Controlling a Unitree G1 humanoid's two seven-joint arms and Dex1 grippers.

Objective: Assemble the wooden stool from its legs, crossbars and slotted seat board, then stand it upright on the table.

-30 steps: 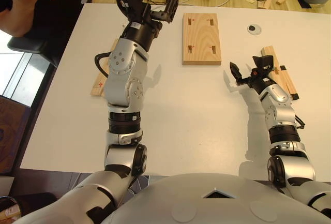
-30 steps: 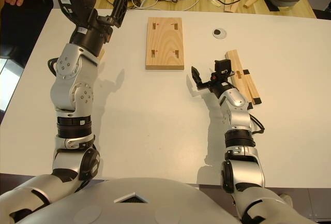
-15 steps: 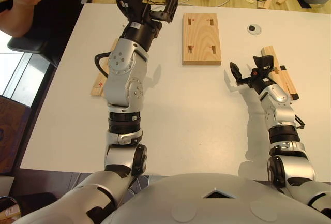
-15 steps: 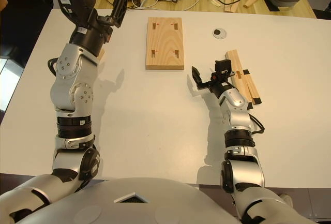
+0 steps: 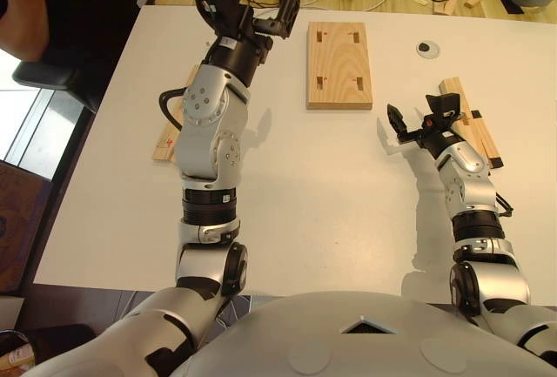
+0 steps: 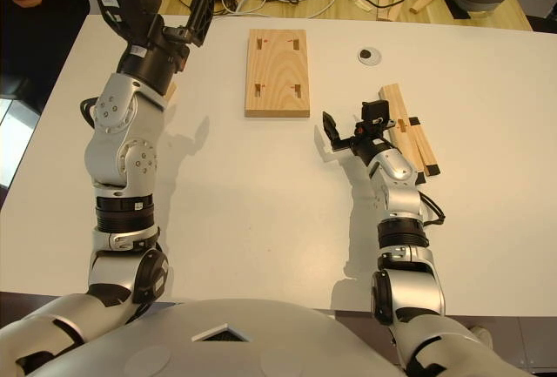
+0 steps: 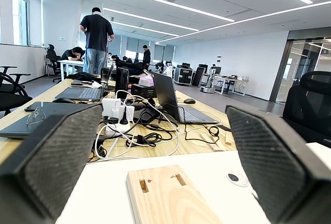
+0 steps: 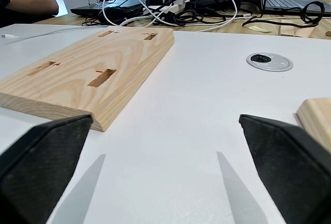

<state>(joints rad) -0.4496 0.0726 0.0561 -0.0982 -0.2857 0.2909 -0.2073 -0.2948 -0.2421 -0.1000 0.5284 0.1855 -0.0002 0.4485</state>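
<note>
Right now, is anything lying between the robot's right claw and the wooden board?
No. The stretch of table from the right gripper to the board is bare, as the right wrist view and both eye views show.

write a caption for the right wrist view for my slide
Open right hand low over the white table, rectangular light wooden seat board with four slots lying ahead, round grey grommet nearby
</note>
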